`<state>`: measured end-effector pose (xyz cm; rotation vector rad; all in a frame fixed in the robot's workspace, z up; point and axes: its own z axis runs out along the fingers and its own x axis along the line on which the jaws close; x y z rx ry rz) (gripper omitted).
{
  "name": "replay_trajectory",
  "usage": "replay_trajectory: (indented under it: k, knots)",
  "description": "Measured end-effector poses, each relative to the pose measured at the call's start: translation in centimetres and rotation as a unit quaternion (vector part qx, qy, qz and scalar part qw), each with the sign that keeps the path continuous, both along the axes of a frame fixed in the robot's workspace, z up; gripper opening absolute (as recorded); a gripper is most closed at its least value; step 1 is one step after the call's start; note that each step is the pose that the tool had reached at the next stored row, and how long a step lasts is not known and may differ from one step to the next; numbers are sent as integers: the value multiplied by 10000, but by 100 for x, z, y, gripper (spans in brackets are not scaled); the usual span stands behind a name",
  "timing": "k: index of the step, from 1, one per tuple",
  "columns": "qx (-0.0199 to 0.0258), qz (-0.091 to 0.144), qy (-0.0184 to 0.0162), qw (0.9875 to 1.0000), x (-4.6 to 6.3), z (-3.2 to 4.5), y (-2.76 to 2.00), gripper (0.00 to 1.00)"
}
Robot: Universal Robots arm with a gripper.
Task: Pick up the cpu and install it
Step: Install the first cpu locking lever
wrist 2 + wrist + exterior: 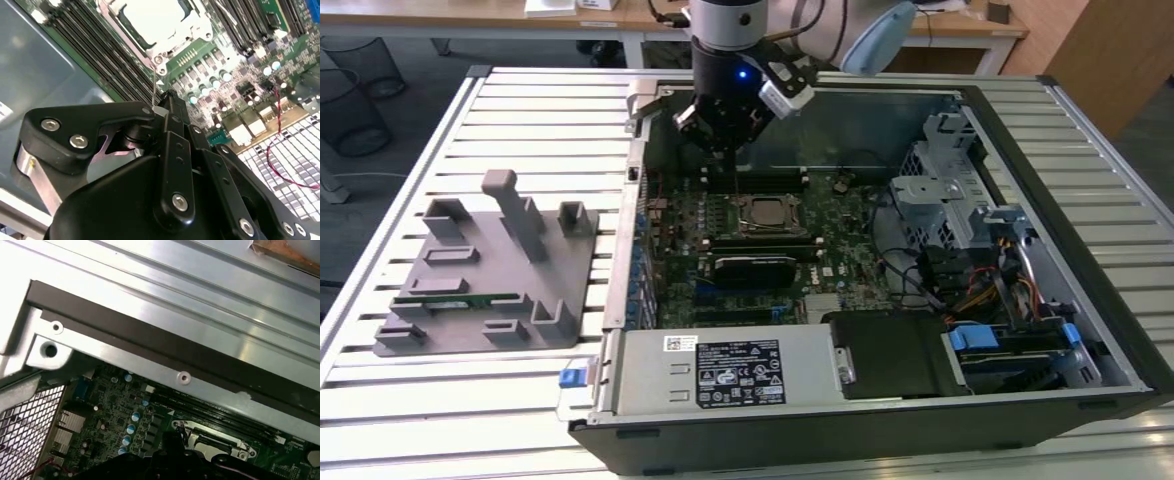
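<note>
The cpu [761,212] lies flat in the motherboard socket inside the open computer case [1101,330], its silver top facing up within the metal frame. In the second wrist view the cpu [150,20] is just beyond my fingertips. My gripper [727,150] hangs over the board a little behind the socket, toward the case's back wall. Its black fingers [172,145] are drawn together, and a thin metal socket lever [153,92] rises from between their tips. The socket frame [210,442] and my gripper [170,440] also appear in the first wrist view.
A grey fixture block [480,270] holding a green memory stick [467,298] stands on the slatted table at the exterior view's left. Memory slots [95,55] flank the socket. A power supply [747,370] and a drive cage [947,185] crowd the case.
</note>
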<state>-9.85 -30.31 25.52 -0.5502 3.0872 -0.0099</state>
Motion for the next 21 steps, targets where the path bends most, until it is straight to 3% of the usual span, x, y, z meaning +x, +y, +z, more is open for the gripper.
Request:
replay_trajectory:
  k: [12,16,21]
  knots:
    - [1,-96,0,10000,246,-16,0,11]
    - [0,-417,0,9991,246,-32,0,11]
    - [1,-803,0,9968,246,-62,0,11]
